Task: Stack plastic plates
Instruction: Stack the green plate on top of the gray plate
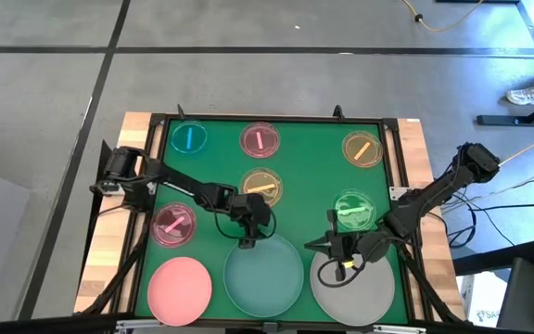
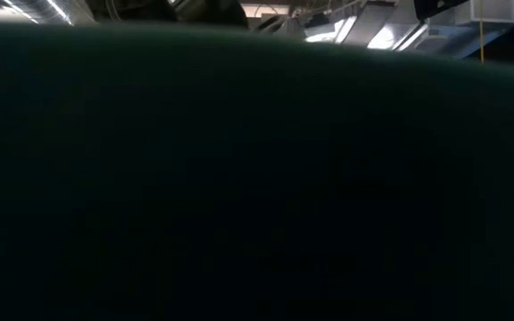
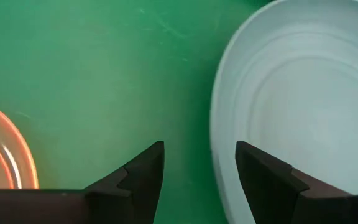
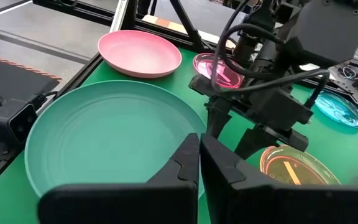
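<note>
My left hand (image 1: 246, 243) hangs, fingers apart, astride the teal plate (image 1: 263, 276) rim; a poor bite could skid it toward the pink plate (image 1: 180, 287). Right hand (image 1: 339, 269), fingers together, waits over the grey plate (image 1: 352, 289).

L gripper (image 1: 247, 243) fingers apart — R gripper (image 1: 324, 247) fingers closed.

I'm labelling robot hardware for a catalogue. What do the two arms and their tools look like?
Both arms are dark, slim and jointed, with black cables looping alongside. The left tool has two dark, angular, wedge-shaped fingers; the right tool has matching dark fingers.
</note>
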Controlling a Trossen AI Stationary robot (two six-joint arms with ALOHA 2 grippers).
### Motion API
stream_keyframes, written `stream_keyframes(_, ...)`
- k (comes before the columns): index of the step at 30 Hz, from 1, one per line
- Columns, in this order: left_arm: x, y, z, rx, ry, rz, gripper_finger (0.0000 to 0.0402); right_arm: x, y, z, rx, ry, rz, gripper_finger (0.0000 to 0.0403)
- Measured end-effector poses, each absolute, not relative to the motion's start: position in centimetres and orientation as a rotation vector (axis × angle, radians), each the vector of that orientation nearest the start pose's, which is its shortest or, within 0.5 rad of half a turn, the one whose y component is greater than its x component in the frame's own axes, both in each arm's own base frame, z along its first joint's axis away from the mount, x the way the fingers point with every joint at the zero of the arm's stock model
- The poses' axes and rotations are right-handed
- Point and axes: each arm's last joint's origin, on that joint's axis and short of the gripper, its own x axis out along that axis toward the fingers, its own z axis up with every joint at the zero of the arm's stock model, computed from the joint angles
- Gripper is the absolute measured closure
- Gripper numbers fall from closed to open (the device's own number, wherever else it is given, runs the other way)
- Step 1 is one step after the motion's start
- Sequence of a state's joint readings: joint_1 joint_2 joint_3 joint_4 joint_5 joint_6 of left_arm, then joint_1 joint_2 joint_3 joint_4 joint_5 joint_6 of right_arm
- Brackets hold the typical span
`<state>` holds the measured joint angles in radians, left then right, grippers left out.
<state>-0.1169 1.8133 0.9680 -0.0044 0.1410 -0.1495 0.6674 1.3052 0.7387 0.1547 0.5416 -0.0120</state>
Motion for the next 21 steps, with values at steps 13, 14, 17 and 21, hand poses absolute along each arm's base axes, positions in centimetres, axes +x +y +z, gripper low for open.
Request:
stream_keyframes(13,35.7,-4.6,12.8,-0.084,0.871,-0.251,0.0299,22.5,15.8,24.0,-0.246,0.339,0.126,0.0395)
stream_keyframes(14,35.8,-4.5,12.8,-0.084,0.862,-0.256,0.0307,22.5,15.8,24.0,-0.247,0.339,0.126,0.0395)
stream_keyframes(17,35.9,-4.2,12.9,-0.093,0.844,-0.262,0.0332,22.5,15.8,24.0,-0.246,0.338,0.126,0.0395)
stream_keyframes(21,36.1,-3.8,13.0,-0.1,0.83,-0.254,0.037,22.5,15.8,24.0,-0.246,0.338,0.126,0.0395)
